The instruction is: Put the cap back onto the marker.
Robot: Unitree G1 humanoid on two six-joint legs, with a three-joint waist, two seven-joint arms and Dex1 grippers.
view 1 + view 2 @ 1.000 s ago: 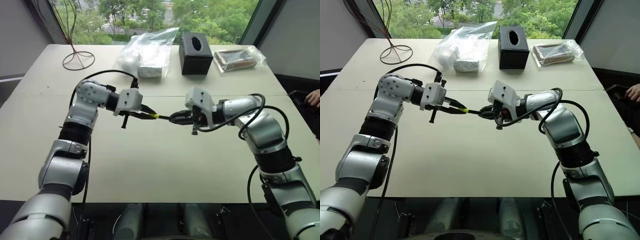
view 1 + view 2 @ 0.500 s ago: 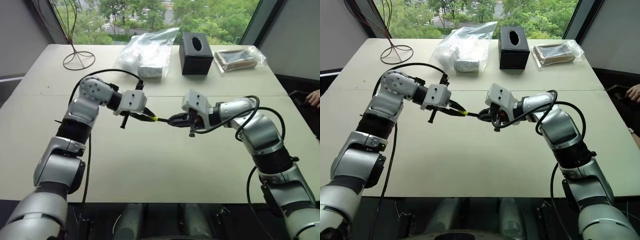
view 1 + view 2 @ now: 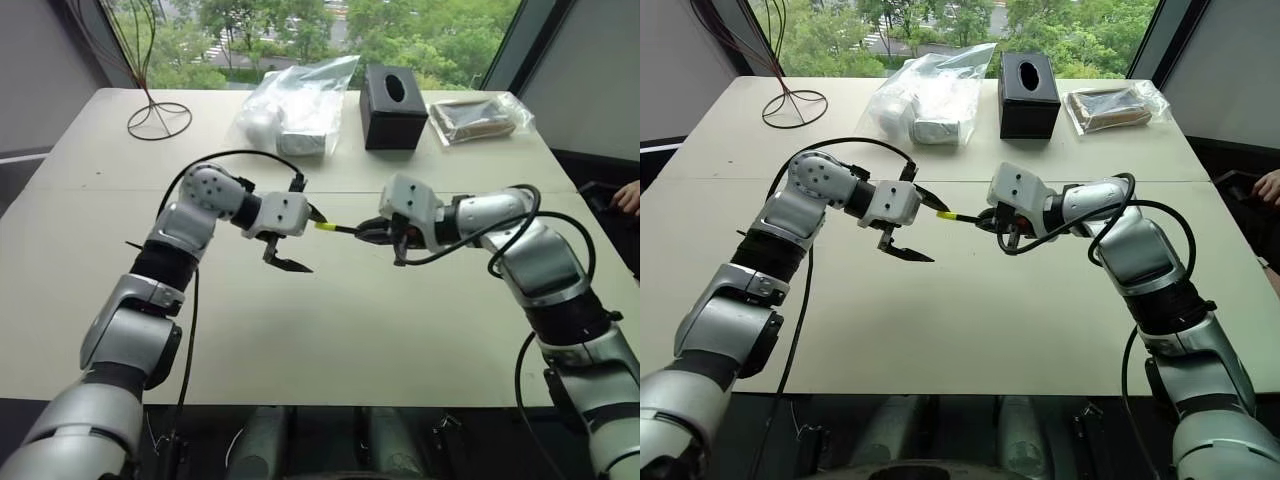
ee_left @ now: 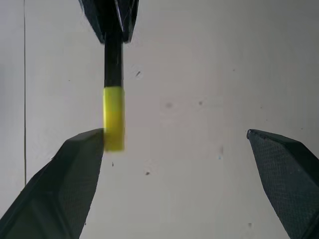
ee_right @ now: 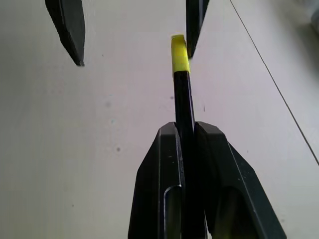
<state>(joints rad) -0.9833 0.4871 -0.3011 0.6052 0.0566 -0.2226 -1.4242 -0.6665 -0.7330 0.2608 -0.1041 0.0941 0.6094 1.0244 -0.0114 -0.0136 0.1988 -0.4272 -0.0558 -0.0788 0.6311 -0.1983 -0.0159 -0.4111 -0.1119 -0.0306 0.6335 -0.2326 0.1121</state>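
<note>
The black marker (image 3: 347, 229) is held level above the table, and my right gripper (image 3: 368, 231) is shut on its shaft. The yellow cap (image 3: 325, 226) sits on the marker's free end, which points toward my left gripper (image 3: 303, 240). That gripper is open, its fingers spread wide. In the left wrist view the cap (image 4: 113, 118) lies just beside one fingertip (image 4: 79, 169), with the other fingertip (image 4: 286, 169) far off. In the right wrist view the marker (image 5: 183, 99) runs out from between my shut fingers to the cap (image 5: 179, 54).
A black tissue box (image 3: 392, 92), a clear plastic bag with white items (image 3: 295, 105) and a bagged brown item (image 3: 478, 115) lie at the table's far side. A wire stand (image 3: 157, 118) is at far left. A person's hand (image 3: 628, 195) shows at the right edge.
My left gripper has opened and let go of the cap, which stays on the marker's end. The right gripper has shifted right with the marker.
</note>
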